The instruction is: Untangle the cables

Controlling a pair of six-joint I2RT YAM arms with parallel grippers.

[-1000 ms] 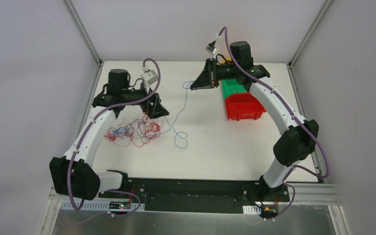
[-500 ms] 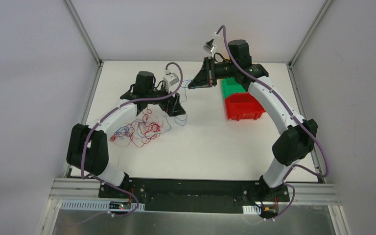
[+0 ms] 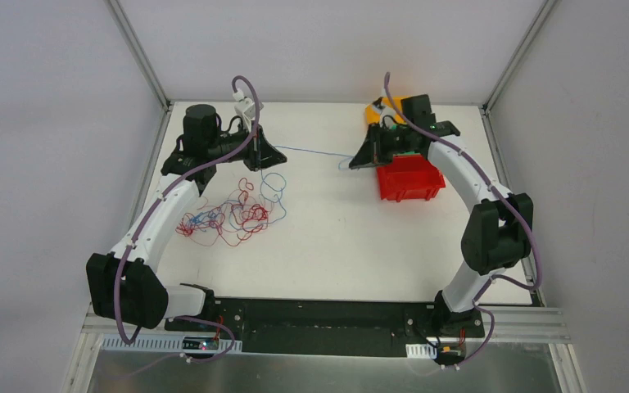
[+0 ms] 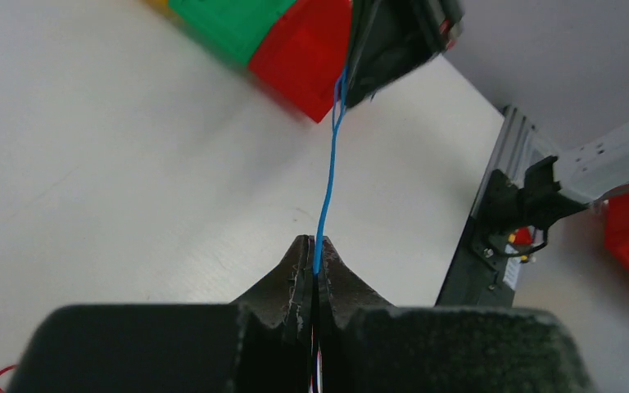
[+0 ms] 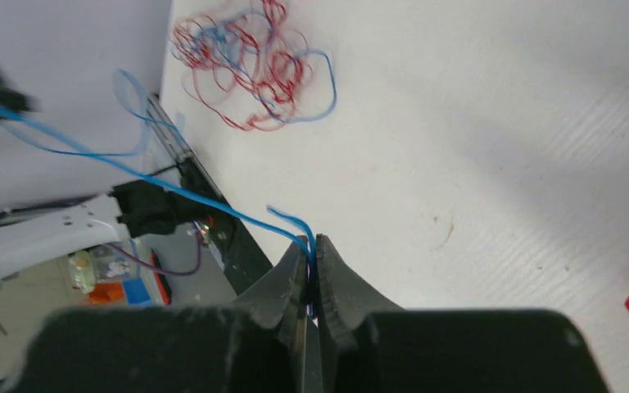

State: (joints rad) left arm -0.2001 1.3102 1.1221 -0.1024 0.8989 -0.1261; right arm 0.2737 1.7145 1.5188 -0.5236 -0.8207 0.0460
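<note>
Left pincer was open over the red tangle 1 s ago. It swung across to the blue cable, clamped on it, then pulled back twd. the far-left of the worktop. Right pincer has dropped & shifted right, now just beside the red bin. Blue cable, before hanging slack in long curls from the right pincer, now runs straight btw. both pincers (taut in both wrist views). Its loose loops now lie nearer the tangle.

Cable spanning left claw to right claw, tangle of cables on table before left claw
</note>
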